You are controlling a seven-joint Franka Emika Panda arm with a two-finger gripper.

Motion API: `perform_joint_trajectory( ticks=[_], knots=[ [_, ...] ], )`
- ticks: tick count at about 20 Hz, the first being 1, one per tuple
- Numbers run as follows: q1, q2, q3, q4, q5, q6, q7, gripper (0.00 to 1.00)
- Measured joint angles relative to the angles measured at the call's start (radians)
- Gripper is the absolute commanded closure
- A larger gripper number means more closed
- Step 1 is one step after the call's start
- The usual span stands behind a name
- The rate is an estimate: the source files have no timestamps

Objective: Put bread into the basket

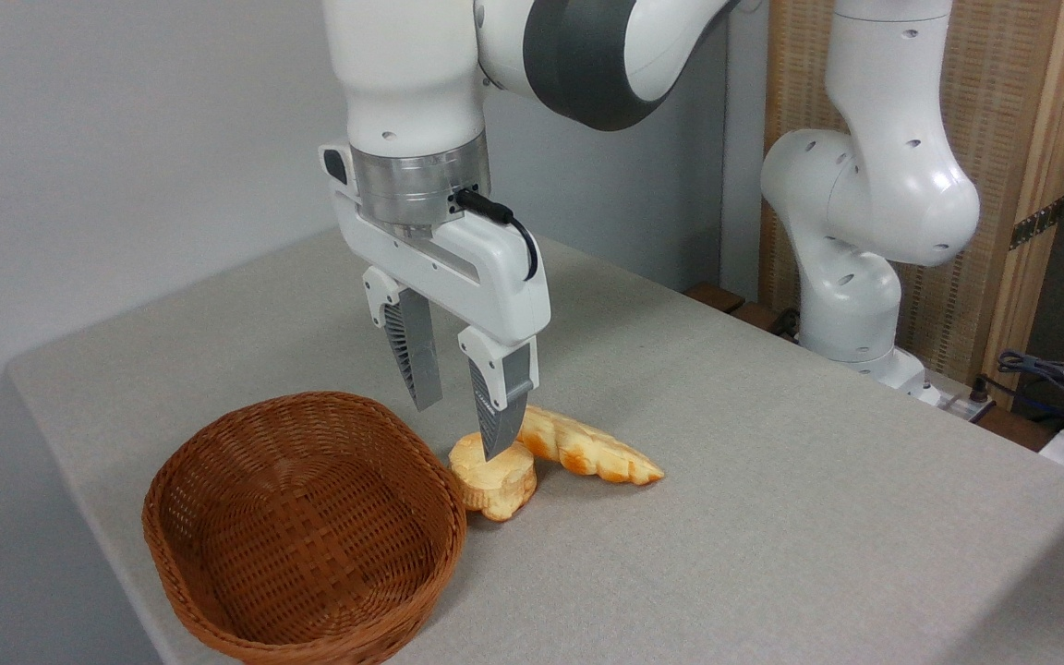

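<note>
Nearest me, the basket point(306, 526) sits empty on the table point(772, 517); nothing is delivered yet. Bread point(587, 448) lies flat on the cloth just right of the basket, outside it, one end touching or hidden behind a paler bun point(493, 480) at the rim. My gripper point(461, 423) hangs above both, fingers spread, holding nothing. I judge the grasp, lift and placement all remain.

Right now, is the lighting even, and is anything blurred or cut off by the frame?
In the fixed camera view, light is soft and even, with faint shadows; the gripper, braided bread and bun look sharp; the basket is cut by the bottom edge; no strong glare.
</note>
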Motion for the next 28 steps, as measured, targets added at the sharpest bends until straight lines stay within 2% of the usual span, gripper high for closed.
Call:
perform_joint_trajectory(
  ticks=[7,20,25,28],
  knots=[
    [-0.002,0.012,0.0,0.049,0.0,0.023,0.0,0.0],
    [-0.002,0.034,0.0,0.029,0.0,0.02,0.013,0.0],
    [-0.005,-0.002,0.0,-0.069,0.0,0.018,0.117,0.0],
    [-0.007,-0.042,-0.001,-0.145,0.001,-0.017,0.268,0.0]
  ],
)
